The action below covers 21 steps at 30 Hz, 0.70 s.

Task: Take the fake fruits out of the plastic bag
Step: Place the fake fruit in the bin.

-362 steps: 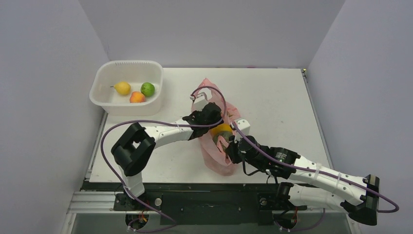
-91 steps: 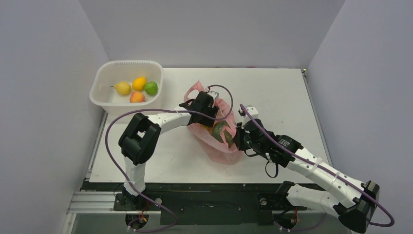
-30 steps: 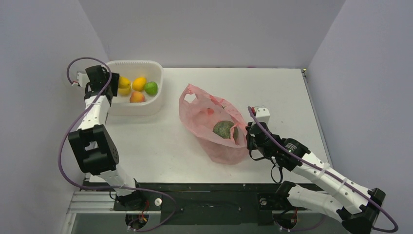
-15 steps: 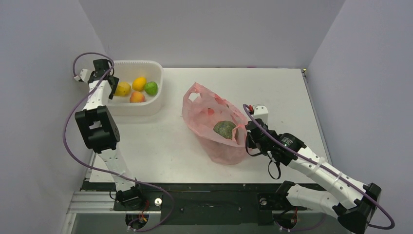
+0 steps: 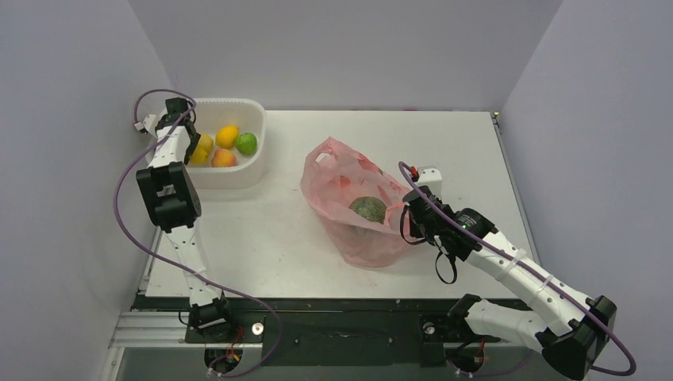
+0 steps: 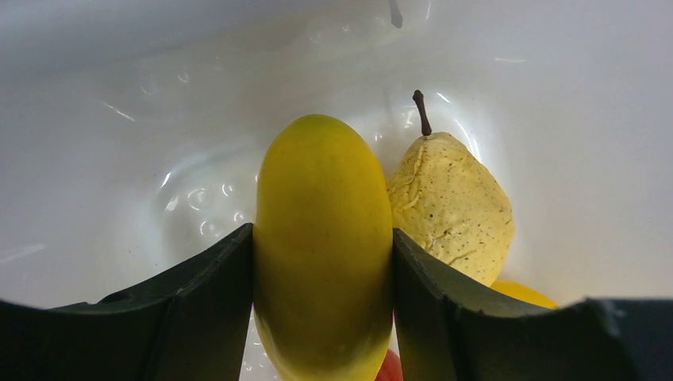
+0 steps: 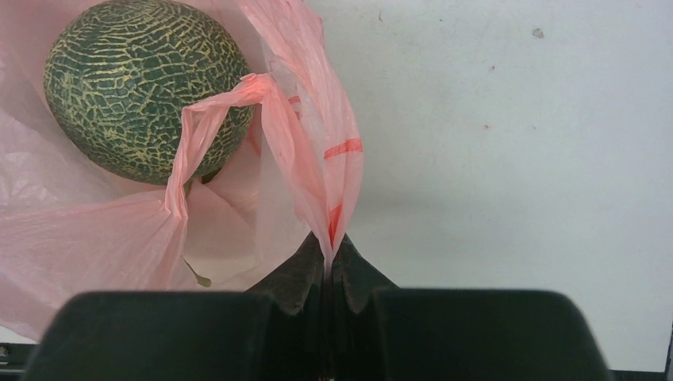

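Note:
My left gripper (image 5: 189,144) is inside the white basin, shut on a smooth yellow fruit (image 6: 324,238) held between both fingers. It hangs over the basin floor beside a speckled yellow pear (image 6: 448,206). An orange fruit (image 5: 227,136), a lime-green one (image 5: 247,144) and an orange-red one (image 5: 224,158) lie in the basin. The pink plastic bag (image 5: 349,186) lies open mid-table with the dark green netted round fruit (image 5: 367,209) inside, which also shows in the right wrist view (image 7: 147,87). My right gripper (image 5: 406,216) is shut on the bag's right edge (image 7: 317,159).
The white basin (image 5: 230,104) stands at the table's back left corner against the left wall. The left arm stands upright along the table's left edge. The right arm stretches across the front right of the table (image 5: 476,159). Walls close in on three sides.
The left gripper has left the bag and carried the yellow fruit to the basin, shifting right into it in the last second. The right gripper has kept its hold; the bag has shifted slightly right.

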### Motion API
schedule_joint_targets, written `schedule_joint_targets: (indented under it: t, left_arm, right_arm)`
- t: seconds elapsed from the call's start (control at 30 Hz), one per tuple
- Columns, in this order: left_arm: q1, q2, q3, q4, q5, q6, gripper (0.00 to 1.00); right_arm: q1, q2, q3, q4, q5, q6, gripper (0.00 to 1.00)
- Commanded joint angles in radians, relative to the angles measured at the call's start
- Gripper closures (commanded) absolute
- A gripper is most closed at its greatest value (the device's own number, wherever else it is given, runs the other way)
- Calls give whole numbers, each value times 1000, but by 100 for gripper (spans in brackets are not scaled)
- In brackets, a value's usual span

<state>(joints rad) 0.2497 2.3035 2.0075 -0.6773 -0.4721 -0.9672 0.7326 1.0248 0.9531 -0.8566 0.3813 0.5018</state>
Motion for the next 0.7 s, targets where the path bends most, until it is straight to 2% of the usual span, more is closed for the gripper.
schedule_joint_targets:
  t: [0.0, 0.13, 0.3, 0.43, 0.67]
  left_arm:
    - [-2, 17, 58, -33, -33, 20, 63]
    - [1, 6, 32, -20, -30, 10, 49]
    - [10, -7, 33, -1, 24, 62, 41]
    - [28, -12, 48, -14, 71, 96, 37]
    - [40, -101, 20, -28, 86, 168, 36]
  right_arm:
    - [-18, -3, 47, -29, 18, -1, 100]
    - [-21, 5, 53, -29, 14, -2, 100]
    - [-23, 15, 59, -22, 5, -16, 100]
    - [-23, -3, 48, -8, -6, -20, 100]
    - [-22, -50, 6, 33, -30, -14, 100]
